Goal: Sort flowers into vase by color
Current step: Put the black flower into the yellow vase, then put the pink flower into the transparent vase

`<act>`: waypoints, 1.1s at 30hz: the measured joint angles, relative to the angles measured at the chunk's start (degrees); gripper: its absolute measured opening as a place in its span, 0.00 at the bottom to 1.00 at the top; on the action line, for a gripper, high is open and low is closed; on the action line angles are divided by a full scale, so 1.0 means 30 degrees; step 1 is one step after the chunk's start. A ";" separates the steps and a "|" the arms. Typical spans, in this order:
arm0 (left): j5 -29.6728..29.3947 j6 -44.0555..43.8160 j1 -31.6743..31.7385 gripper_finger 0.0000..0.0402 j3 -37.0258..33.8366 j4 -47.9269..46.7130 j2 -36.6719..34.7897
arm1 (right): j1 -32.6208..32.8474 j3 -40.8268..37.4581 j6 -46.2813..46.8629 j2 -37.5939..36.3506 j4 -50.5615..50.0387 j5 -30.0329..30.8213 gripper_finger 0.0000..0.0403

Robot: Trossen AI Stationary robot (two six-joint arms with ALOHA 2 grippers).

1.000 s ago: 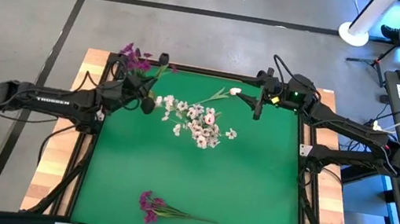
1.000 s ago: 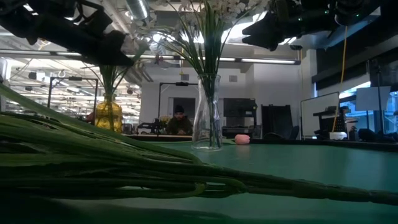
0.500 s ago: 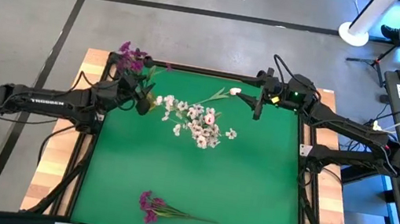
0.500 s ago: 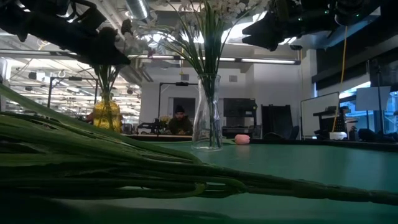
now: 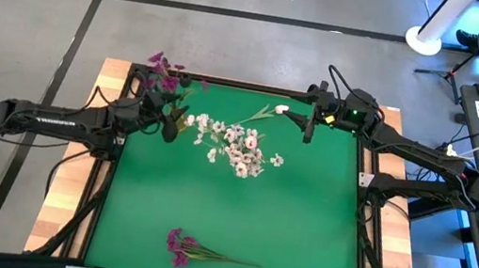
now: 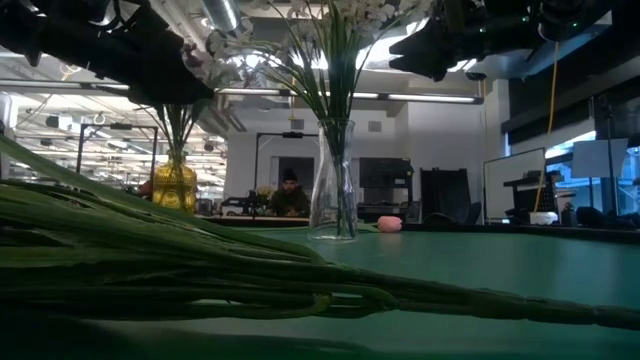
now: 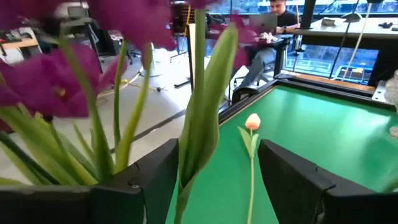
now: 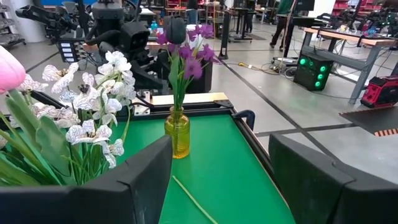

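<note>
A yellow vase (image 8: 177,134) at the far left corner holds magenta flowers (image 5: 163,73), their stems in its neck. A clear vase (image 6: 333,195) beside it holds white flowers (image 5: 237,148). A pink flower (image 5: 267,111) lies on the green mat by the far edge. A magenta bunch (image 5: 189,248) lies near the front edge. My left gripper (image 7: 214,180) is open above the yellow vase, and a green leaf (image 7: 202,106) of the magenta flowers rises between its fingers. My right gripper (image 5: 310,127) hangs open over the far right, with nothing between its fingers.
The green mat (image 5: 301,229) has a raised dark frame around it. The lying bunch's stems (image 6: 150,260) fill the low view's foreground. Beyond the table there are benches, equipment and a seated person (image 7: 273,25).
My left gripper has opened and let go of the magenta flowers' stems. The flowers stay upright in the yellow vase. My right gripper has kept still.
</note>
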 joint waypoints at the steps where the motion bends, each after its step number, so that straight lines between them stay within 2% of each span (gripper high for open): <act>1: 0.0000 -0.0119 -0.0087 0.55 0.0002 -0.0108 0.0000 | 0.0000 -0.0004 0.0000 0.0000 0.0003 0.0000 0.66; 3: 0.0007 -0.0444 -0.0220 0.56 0.0317 -0.1167 0.0000 | 0.0000 0.0000 0.0000 0.0000 0.0000 0.0000 0.66; 9: -0.0099 -0.2012 -0.0748 0.56 0.2950 -0.7093 0.0036 | 0.0000 0.0000 0.0000 0.0000 -0.0007 0.0000 0.66; 15: -0.0625 -0.2586 -0.1395 0.56 0.5066 -1.0758 0.0029 | 0.0000 0.0000 0.0000 0.0000 -0.0007 0.0000 0.66; 28: -0.0654 -0.4688 -0.2518 0.56 0.5348 -1.3896 -0.0132 | 0.0000 0.0000 0.0007 0.0000 -0.0139 0.0000 0.66; 33: -0.0303 -0.6081 -0.3479 0.56 0.6195 -1.5658 -0.0152 | 0.0000 0.0000 0.0006 0.0007 -0.0197 0.0000 0.66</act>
